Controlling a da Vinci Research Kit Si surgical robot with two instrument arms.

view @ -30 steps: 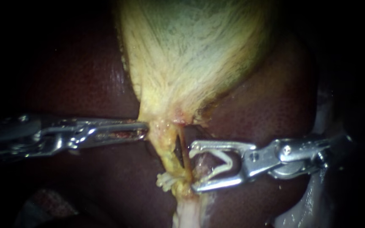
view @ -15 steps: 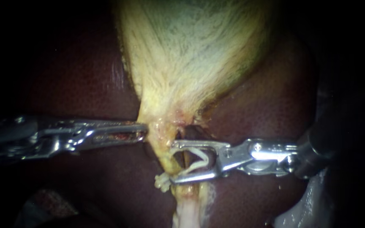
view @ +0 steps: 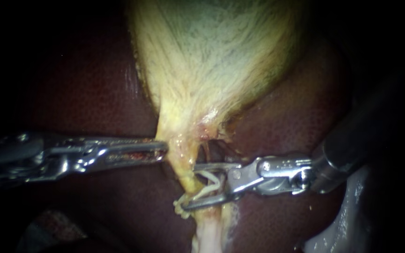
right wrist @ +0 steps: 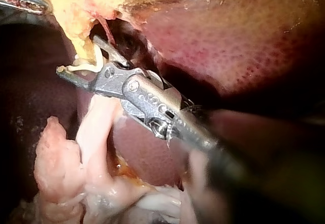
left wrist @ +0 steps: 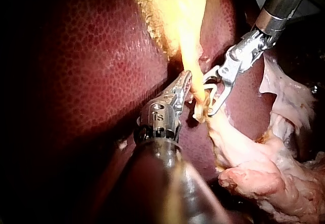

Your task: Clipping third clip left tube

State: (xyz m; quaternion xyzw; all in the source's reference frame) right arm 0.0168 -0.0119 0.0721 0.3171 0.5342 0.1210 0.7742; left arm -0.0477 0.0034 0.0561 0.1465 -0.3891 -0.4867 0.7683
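The left tube point(view: 183, 161) runs lengthwise from the neck of the gallbladder point(view: 212, 56) at the far end toward the near edge, leaning slightly right, with dark liver point(view: 94, 84) behind it. The right tool point(view: 189, 186) crosses it squarely from the right. Its jaws stand partly spread, one far and one near of the tube, gripping a white clip point(view: 210, 180) whose legs bracket the tube. Whether the legs touch it cannot be made out. The left tool point(view: 162, 150), lying level from the left, pinches the edge of the gallbladder's neck. A small white lump point(view: 180, 209) on the tube beside the near jaw's tip is hard to identify. Both shafts fade into darkness.
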